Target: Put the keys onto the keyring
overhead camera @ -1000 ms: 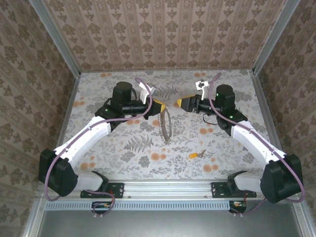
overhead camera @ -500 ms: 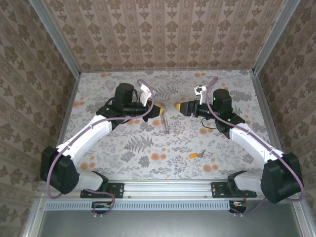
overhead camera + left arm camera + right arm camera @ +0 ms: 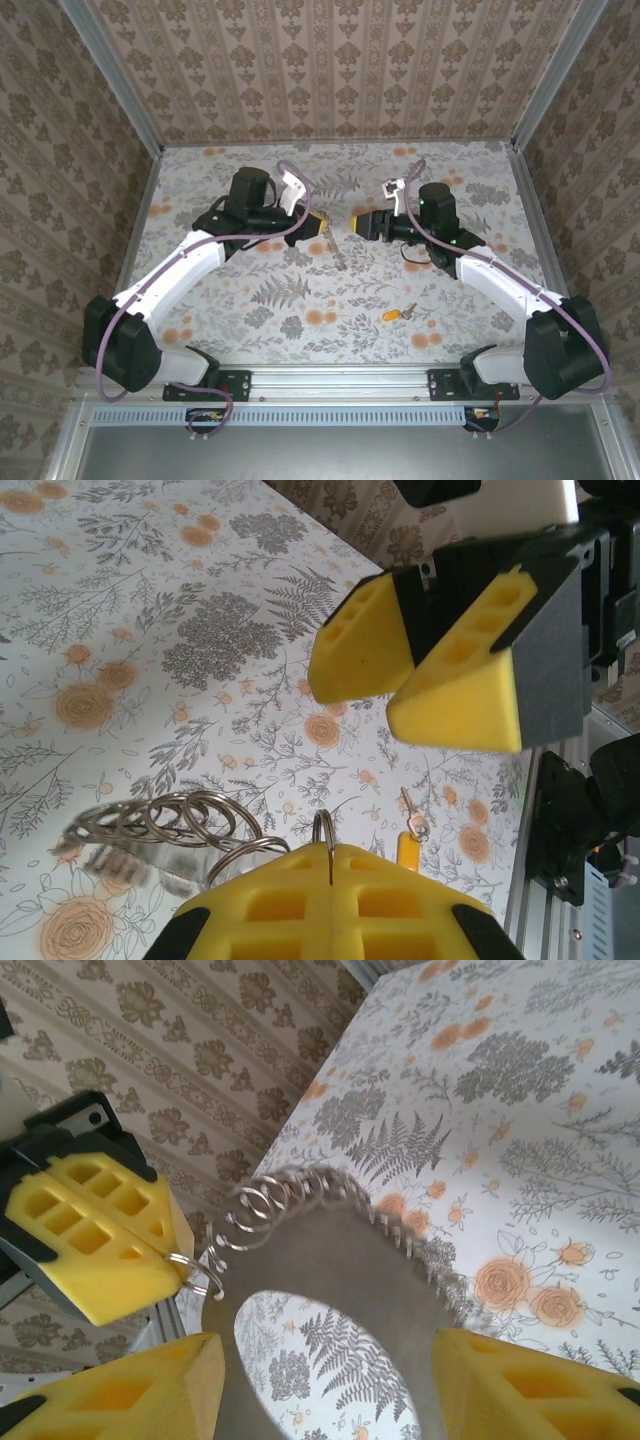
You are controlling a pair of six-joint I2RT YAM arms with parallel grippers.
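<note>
Two arms meet over mid-table, tips near, not touching. Fingers of left gripper point(image 3: 322, 226) clenched on one small ring of keyring point(image 3: 160, 825); remaining linked loops hang below tips, cannot tell whether lower end touches table point(image 3: 300, 290). Fingers of right gripper point(image 3: 358, 222) spread wide, grasping nothing, just beside keyring. Tiny key point(image 3: 397, 313), orange-yellow head, lies flat on table near front edge, well apart from both.

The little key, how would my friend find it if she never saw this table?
Start at the flowery table, then look near its front edge, right of the middle. The key lies there alone. Unlike the round orange flower prints around it, it has a solid orange-yellow head with a short silvery blade.
</note>
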